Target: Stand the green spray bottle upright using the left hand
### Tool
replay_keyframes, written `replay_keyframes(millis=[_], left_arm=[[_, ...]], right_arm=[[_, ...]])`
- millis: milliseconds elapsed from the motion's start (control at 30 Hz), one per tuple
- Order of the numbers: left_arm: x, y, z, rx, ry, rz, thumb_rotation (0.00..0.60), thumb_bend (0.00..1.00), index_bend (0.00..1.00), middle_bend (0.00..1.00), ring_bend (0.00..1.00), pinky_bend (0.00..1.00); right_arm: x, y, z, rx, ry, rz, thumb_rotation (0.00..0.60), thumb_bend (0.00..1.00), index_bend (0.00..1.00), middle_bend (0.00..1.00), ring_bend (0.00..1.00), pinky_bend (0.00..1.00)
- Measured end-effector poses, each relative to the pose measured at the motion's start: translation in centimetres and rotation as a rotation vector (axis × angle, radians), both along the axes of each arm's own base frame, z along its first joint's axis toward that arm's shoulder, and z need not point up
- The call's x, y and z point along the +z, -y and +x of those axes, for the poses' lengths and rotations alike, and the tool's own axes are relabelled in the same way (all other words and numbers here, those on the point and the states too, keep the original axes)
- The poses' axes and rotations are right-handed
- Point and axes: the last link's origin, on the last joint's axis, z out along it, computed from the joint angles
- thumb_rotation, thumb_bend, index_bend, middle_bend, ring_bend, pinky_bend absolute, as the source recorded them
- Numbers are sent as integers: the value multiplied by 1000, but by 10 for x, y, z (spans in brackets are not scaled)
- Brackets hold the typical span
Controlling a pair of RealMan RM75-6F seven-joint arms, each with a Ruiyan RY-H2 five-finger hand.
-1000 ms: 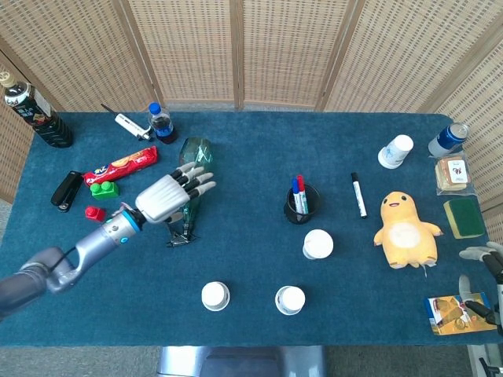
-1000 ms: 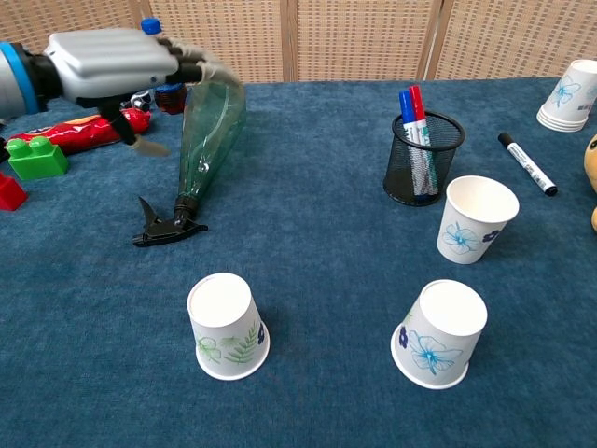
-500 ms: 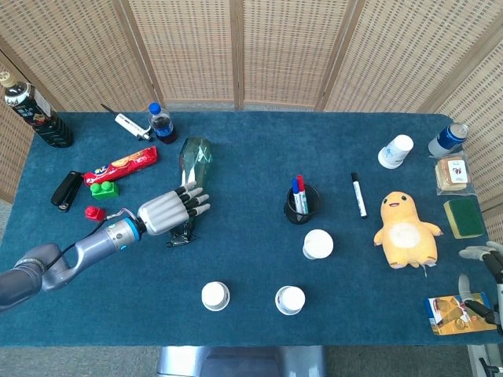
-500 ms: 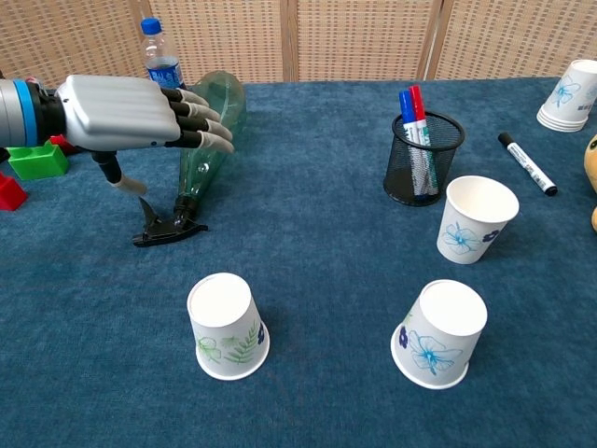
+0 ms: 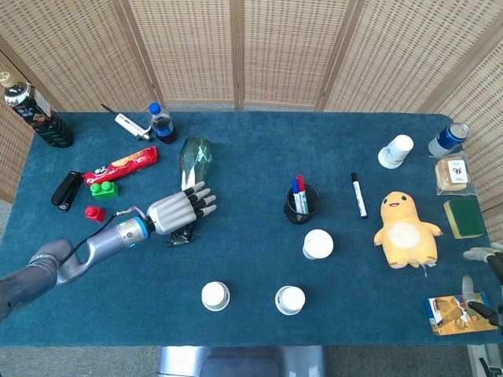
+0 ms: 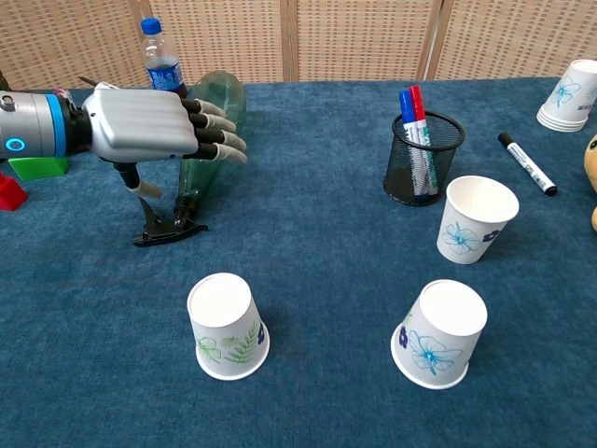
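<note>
The green spray bottle (image 5: 195, 154) lies on its side on the blue table, its black trigger head (image 5: 181, 235) pointing toward the near edge. The chest view shows the bottle's body (image 6: 219, 101) behind my left hand and the trigger head (image 6: 169, 230) below it. My left hand (image 5: 178, 210) hovers palm-down over the bottle's neck with its fingers stretched out and apart, holding nothing; in the chest view the left hand (image 6: 149, 126) has its thumb hanging down beside the neck. Only part of my right hand (image 5: 481, 254) shows, at the right edge.
A small blue-capped bottle (image 6: 163, 67) stands just behind the spray bottle. Green and red bricks (image 5: 103, 188) and a red snack pack (image 5: 120, 165) lie to the left. Two paper cups (image 6: 227, 326) (image 6: 440, 333) sit near the front, and a pen holder (image 6: 423, 157) stands to the right.
My left hand has come down and shifted right, from above the bottle's body to low over its neck. The bottle has not moved.
</note>
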Motion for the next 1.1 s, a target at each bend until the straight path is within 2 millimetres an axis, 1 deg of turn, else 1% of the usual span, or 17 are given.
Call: replay_keyframes(millis=[233,333,467,633,667,700,733,833,900,967,1000,1033,1067,1100], left_arm=[[-6,-6,-1,-12,-19,3,600,281,153,1,0,0],[-10,-8,0,-21,-31,1,600,281,201,22,0,0],[-15,-11,3,-37,-44,-2,600,282,271,70,2,0],[-20,-12,5,-67,-69,-3,600,284,371,148,56,16],[-21,-12,5,-70,-73,-6,600,286,396,169,74,21],[-22,-12,5,-72,-77,-8,600,290,417,187,91,48],[-23,-12,5,-74,-78,-9,600,296,440,211,113,48],[-23,-12,6,-80,-75,-8,600,310,507,311,230,0],[-23,-12,7,-85,-62,-7,600,322,556,395,323,0],[-22,-13,8,-91,-47,-3,600,328,596,462,389,15],[-21,-14,9,-93,-36,0,600,330,614,496,425,167],[-21,-14,9,-93,-26,1,600,331,626,515,445,281],[-20,-14,10,-93,-14,1,600,332,641,534,471,464],[-19,-15,11,-92,3,3,600,332,655,547,492,603]], right_arm=[[0,0,0,-4,2,-2,600,510,366,352,196,277],[1,-1,0,-5,7,-6,600,509,367,352,196,278],[3,-3,0,-8,12,-14,600,509,367,352,196,283],[5,-4,0,-6,23,-22,600,509,368,352,198,288],[6,-4,0,-5,25,-23,600,509,368,352,198,289],[6,-4,0,-5,28,-24,600,509,369,352,199,290],[6,-4,0,-4,32,-24,600,508,369,352,199,292],[7,-4,0,1,46,-26,600,507,370,353,201,296],[7,-4,0,3,49,-28,600,506,371,353,202,297],[8,-5,0,4,54,-30,600,506,371,354,203,297],[8,-5,0,4,55,-30,600,507,371,354,203,298],[8,-5,0,4,56,-31,600,506,371,354,202,298],[8,-5,0,4,59,-31,600,505,371,355,202,298],[8,-5,0,4,61,-31,600,506,371,355,203,298]])
